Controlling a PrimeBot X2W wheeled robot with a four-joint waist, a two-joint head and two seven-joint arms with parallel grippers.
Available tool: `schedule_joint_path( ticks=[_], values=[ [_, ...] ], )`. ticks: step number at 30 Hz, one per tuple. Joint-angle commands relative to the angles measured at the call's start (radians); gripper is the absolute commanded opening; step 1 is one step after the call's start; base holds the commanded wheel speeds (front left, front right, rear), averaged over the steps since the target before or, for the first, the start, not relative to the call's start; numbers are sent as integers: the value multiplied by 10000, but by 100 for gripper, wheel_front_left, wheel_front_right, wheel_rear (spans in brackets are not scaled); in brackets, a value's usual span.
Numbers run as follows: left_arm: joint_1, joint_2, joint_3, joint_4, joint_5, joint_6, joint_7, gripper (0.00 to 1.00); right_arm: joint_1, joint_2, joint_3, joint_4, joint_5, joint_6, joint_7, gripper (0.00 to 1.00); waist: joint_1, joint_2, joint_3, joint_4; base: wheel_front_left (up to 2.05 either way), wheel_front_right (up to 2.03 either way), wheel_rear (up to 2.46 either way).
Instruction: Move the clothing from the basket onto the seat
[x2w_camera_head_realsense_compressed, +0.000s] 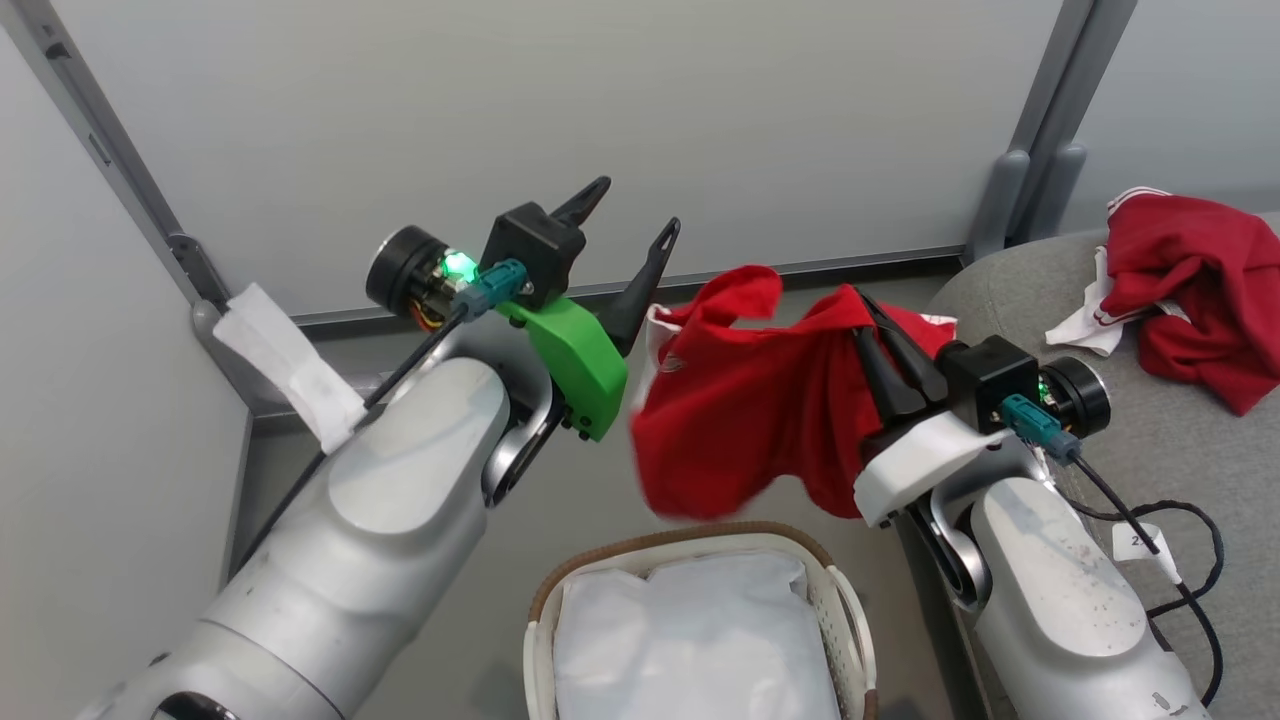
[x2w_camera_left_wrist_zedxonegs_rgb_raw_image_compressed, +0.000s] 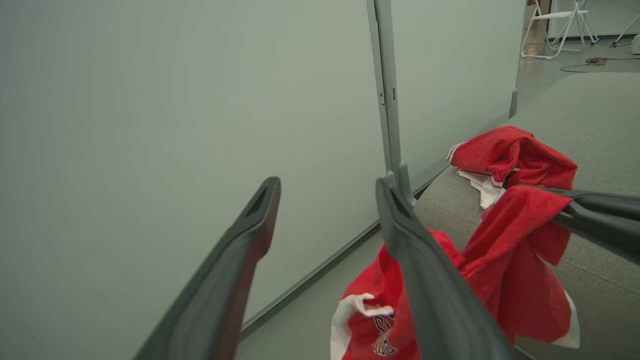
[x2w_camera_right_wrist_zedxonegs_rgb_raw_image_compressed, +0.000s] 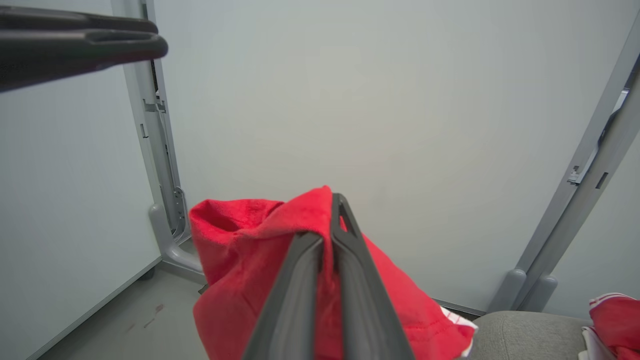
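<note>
pale partition walls stand behind the work. the right gripper has its fingers pressed together on a fold of the red garment, which hangs limp above the basket. the left gripper is spread and empty, just beside the cloth. light, soft and floppy, the garment should drape and may snag on the rim; a bunched fold looks the surest hold. another red piece lies on the seat.
</note>
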Motion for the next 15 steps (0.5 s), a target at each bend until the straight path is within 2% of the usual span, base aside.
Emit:
schedule_joint_path(
  ticks=[1, 15],
  values=[
    [336, -43, -8, 71, -115, 23, -180, 100, 43, -40, -156, -184, -40, -14, -4, 0, 0, 0, 22, -14, 0, 0, 0],
    [2430, -401, 293, -8, -486, 134, -930, 100, 293, -39, -969, -1097, -270, -14, -3, 0, 0, 0, 70, -129, 0, 0, 0]
  ],
)
